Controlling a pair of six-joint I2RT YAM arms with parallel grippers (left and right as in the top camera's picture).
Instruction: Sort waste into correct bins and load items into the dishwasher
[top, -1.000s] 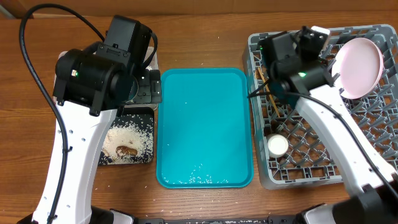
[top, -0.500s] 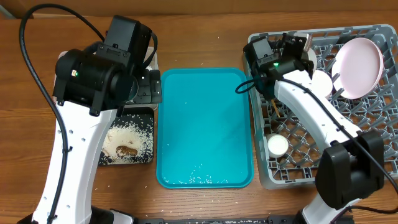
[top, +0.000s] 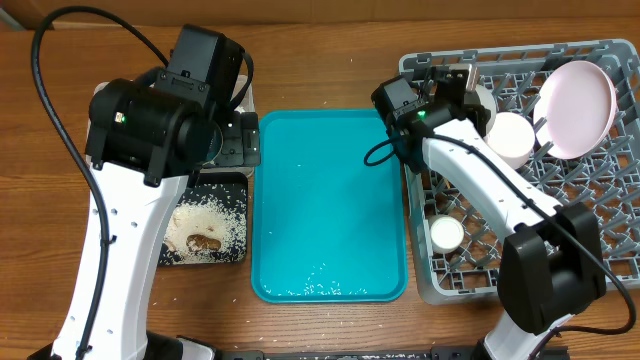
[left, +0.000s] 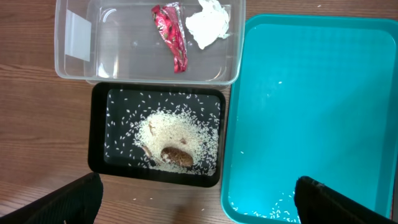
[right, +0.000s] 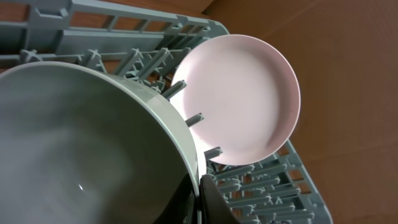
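Observation:
My right gripper (right: 199, 186) is shut on the rim of the white bowl (right: 81, 137) and holds it over the back of the grey dish rack (top: 590, 215). The bowl also shows in the overhead view (top: 512, 138). The pinkish plate (top: 578, 108) stands on edge between pegs at the rack's back right. The small white cup (top: 446, 234) sits in the rack's front left. My left gripper (left: 199, 205) is open and empty above the bins. The clear tub (left: 81, 43) holds the red wrapper (left: 171, 34) and the white napkin (left: 208, 22). The black tray (left: 99, 143) holds rice (left: 165, 127) and brown scraps (left: 176, 155).
The teal serving tray (top: 330, 200) lies between the bins and the rack, with a few rice grains (left: 273, 205) at its front edge. A few grains lie on the wooden table (left: 37, 124) in front of the black tray. The chopsticks are not visible.
My right arm has swung left along the back of the rack, and the white bowl it holds has come into the overhead view. The left arm has not moved.

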